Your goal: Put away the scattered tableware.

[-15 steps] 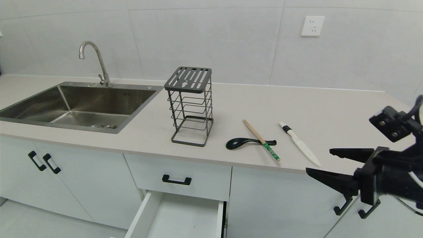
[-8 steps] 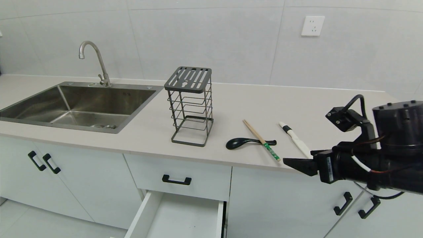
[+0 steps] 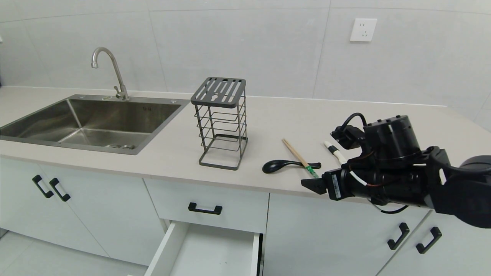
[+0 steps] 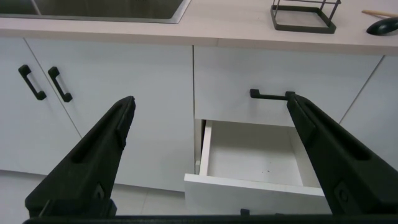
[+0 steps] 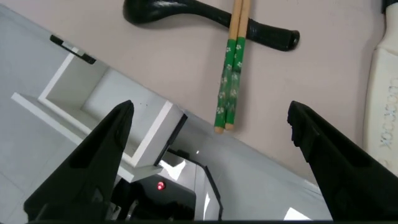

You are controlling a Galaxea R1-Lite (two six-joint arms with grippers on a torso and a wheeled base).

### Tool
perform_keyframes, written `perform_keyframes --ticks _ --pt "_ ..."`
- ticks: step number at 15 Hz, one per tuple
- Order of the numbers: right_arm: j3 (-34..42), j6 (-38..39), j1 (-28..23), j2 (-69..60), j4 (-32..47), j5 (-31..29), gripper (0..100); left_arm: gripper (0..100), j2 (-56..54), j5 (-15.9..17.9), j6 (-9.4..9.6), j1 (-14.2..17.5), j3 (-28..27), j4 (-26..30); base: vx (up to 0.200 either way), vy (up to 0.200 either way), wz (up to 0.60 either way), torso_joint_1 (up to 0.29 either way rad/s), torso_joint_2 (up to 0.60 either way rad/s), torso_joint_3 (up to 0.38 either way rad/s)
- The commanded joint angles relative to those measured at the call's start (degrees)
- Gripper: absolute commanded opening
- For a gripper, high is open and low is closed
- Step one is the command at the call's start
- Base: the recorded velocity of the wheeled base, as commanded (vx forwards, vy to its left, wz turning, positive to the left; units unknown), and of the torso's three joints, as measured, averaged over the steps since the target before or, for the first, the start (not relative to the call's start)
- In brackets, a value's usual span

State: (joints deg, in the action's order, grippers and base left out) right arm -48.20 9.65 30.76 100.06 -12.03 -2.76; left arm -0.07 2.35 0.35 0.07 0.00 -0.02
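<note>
A black spoon [image 3: 285, 165] lies on the counter with a pair of green-tipped chopsticks [image 3: 301, 159] laid across its handle. A white knife [image 3: 335, 151] rests to their right, partly behind my right arm. My right gripper [image 3: 311, 184] hovers at the counter's front edge, just over the chopsticks' green tips. In the right wrist view it [image 5: 210, 109] is open, fingers spread wide over the chopsticks [image 5: 231, 74], the spoon [image 5: 186, 11] and the knife [image 5: 385, 93]. My left gripper [image 4: 210, 98] is open, raised in front of the cabinets, facing the pulled-out drawer [image 4: 255, 155].
A dark wire rack [image 3: 221, 124] stands mid-counter, left of the tableware. The sink [image 3: 88, 122] with its faucet [image 3: 109, 73] is at far left. The white drawer [image 3: 203, 249] stands open below the counter, under another drawer with a black handle [image 3: 205, 209].
My right arm has swung left and forward from the counter's right end, and its gripper now hangs over the chopsticks' tips. The tableware has not moved.
</note>
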Motion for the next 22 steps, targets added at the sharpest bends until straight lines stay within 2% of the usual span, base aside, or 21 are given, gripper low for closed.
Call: perform_keyframes --ticks 1,16,17,22 --pt "-0.93 0.01 0.00 2.95 -0.01 -1.20 100 100 0.07 0.02 0.00 0.01 0.00 -0.06 0.000 0.000 0.00 0.000 0.00 0.000" --pt "-6.91 -0.95 0.71 9.98 -0.27 -3.57 100 100 0.07 0.02 0.00 0.01 0.00 -0.06 0.000 0.000 0.00 0.000 0.00 0.000" --pt "-7.08 -1.04 0.62 10.07 -0.27 -4.10 0 100 0.07 0.02 0.00 0.01 0.00 0.02 0.000 0.000 0.00 0.000 0.00 0.000" --pt "-7.26 -1.04 0.36 10.68 -0.27 -4.54 0 100 0.07 0.02 0.00 0.01 0.00 0.02 0.000 0.000 0.00 0.000 0.00 0.000"
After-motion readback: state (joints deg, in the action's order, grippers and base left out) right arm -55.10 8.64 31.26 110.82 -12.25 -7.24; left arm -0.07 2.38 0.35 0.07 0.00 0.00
